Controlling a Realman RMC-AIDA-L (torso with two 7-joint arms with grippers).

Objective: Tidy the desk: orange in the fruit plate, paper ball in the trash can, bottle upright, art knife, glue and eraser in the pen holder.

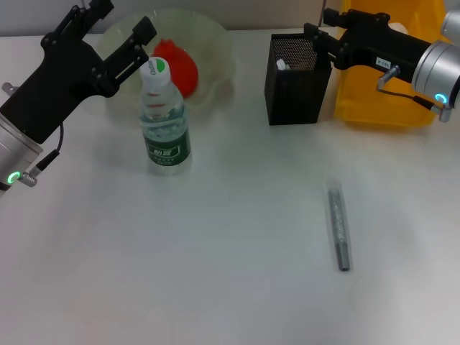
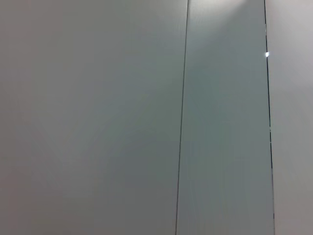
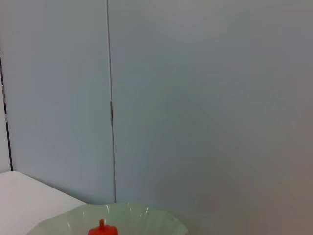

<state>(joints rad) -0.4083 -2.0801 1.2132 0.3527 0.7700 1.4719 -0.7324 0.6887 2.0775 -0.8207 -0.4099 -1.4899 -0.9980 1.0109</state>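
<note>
The orange (image 1: 181, 66) lies in the pale-green fruit plate (image 1: 215, 43) at the back left; both also show low in the right wrist view as orange (image 3: 102, 229) and fruit plate (image 3: 146, 218). The bottle (image 1: 164, 122) stands upright in front of the plate. My left gripper (image 1: 121, 25) hovers open and empty above the plate, just left of the bottle cap. My right gripper (image 1: 320, 29) hangs half open over the right rim of the black mesh pen holder (image 1: 295, 83), where a small white tip (image 1: 282, 65) shows inside. A slim grey stick (image 1: 338, 224), art knife or glue, lies on the desk. The eraser is out of view.
The yellow trash can (image 1: 381, 108) stands right of the pen holder, partly behind my right arm; I cannot tell what lies inside it. The white desk (image 1: 215, 273) stretches out in front. The left wrist view shows only grey wall panels.
</note>
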